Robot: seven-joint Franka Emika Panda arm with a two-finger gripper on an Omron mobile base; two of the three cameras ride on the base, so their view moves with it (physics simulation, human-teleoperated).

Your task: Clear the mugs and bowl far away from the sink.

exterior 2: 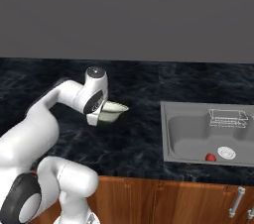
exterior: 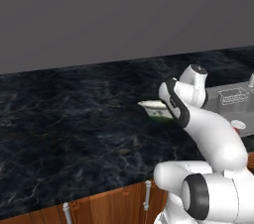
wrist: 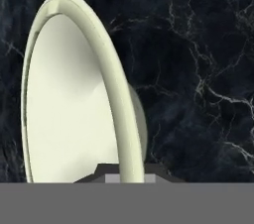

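Observation:
The bowl [wrist: 74, 104] is cream-white, wide and shallow, and its thin rim runs down between my two dark fingertips. My gripper [wrist: 126, 174] is shut on that rim. From the base views the bowl [exterior 2: 114, 111] [exterior: 156, 109] hangs at the end of my arm over the dark marble counter, left of the sink [exterior 2: 193, 141] [exterior: 225, 111]. The hand itself is mostly hidden behind my wrist there. The mugs are out of view.
A wire basket [exterior 2: 227, 117] sits at the back of the sink, and a small red object [exterior 2: 211, 157] lies beside the drain. The black marble counter [exterior: 69, 119] stretches wide to the left. Wooden cabinet fronts with metal handles [exterior: 147, 196] run below its edge.

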